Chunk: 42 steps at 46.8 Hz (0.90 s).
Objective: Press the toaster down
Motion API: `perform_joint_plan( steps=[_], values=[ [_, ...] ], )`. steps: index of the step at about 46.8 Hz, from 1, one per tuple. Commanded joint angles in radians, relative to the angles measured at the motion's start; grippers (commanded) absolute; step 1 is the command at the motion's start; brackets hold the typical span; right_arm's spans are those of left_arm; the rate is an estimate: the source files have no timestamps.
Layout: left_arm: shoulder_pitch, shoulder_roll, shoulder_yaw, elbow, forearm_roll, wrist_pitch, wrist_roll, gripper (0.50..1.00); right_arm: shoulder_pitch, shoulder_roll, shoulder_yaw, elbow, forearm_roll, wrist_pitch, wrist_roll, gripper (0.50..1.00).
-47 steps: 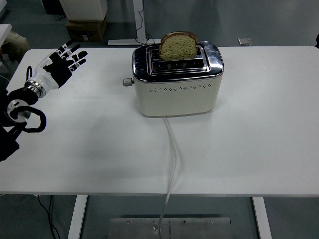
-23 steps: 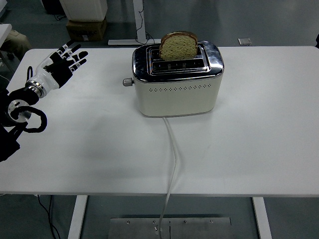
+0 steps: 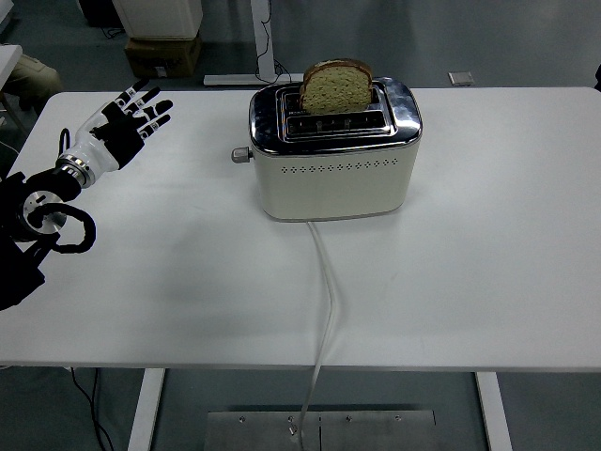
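Still, nothing had been pressed: the cream toaster (image 3: pixel 333 150) stood at upper centre of the white table (image 3: pixel 488 244), a bread slice (image 3: pixel 335 86) riding high in its slot. The left hand (image 3: pixel 122 125), at upper left with fingers spread and empty, was well apart from the lever knob (image 3: pixel 239 155) (left end). A good press probably meant arriving above the knob and pushing straight down.

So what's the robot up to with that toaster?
It is set to push down the toaster's lever, but hasn't reached it yet. The cream and chrome toaster stands on the white table with a slice of bread sticking up from one slot. The robot's left hand hovers off to the toaster's left, fingers spread, holding nothing. The right arm isn't visible.
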Motion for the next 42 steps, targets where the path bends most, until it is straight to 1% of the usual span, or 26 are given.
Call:
perform_joint_plan(
  steps=[1,13,17,19,23,26,29,32,35,36,37,40,42],
  values=[
    [-0.003,0.000,0.000,-0.001,0.002,0.000,0.000,1.000,0.000,0.000,0.000,0.000,0.000,0.000,0.000,1.000],
    [-0.023,0.005,0.003,-0.020,0.004,0.002,0.012,1.000,0.000,0.000,0.000,0.000,0.000,0.000,0.000,1.000],
    [-0.029,0.023,0.005,-0.084,0.004,0.031,0.017,1.000,0.000,0.000,0.000,0.000,0.000,0.000,0.000,1.000],
    [-0.029,0.049,0.005,-0.142,0.004,0.055,0.032,1.000,0.000,0.000,0.000,0.000,0.000,0.000,0.000,1.000],
    [-0.018,0.139,0.005,-0.305,0.004,0.120,0.061,1.000,0.000,0.000,0.000,0.000,0.000,0.000,0.000,1.000],
    [-0.015,0.188,0.008,-0.418,0.004,0.163,0.063,1.000,0.000,0.000,0.000,0.000,0.000,0.000,0.000,1.000],
    [-0.018,0.225,0.011,-0.498,0.004,0.189,0.067,1.000,0.000,0.000,0.000,-0.002,0.000,0.000,0.000,1.000],
    [-0.026,0.256,0.012,-0.541,0.004,0.199,0.095,1.000,0.000,0.000,0.000,-0.002,0.000,0.000,0.000,1.000],
    [-0.043,0.285,0.012,-0.557,0.005,0.203,0.133,1.000,0.000,0.000,0.000,0.000,0.000,0.000,0.000,1.000],
    [-0.043,0.285,0.012,-0.557,0.005,0.203,0.133,1.000,0.000,0.000,0.000,0.000,0.000,0.000,0.000,1.000],
    [-0.070,0.305,0.015,-0.564,0.008,0.201,0.165,1.000,0.000,0.000,0.000,0.000,0.000,0.000,0.000,0.998],
    [-0.103,0.317,0.044,-0.567,0.022,0.195,0.190,1.000,0.000,0.000,0.000,0.000,0.000,0.000,0.000,1.000],
    [-0.136,0.325,0.077,-0.574,0.040,0.192,0.198,1.000,0.000,0.000,0.000,0.000,0.000,0.000,0.000,1.000]
  ],
)
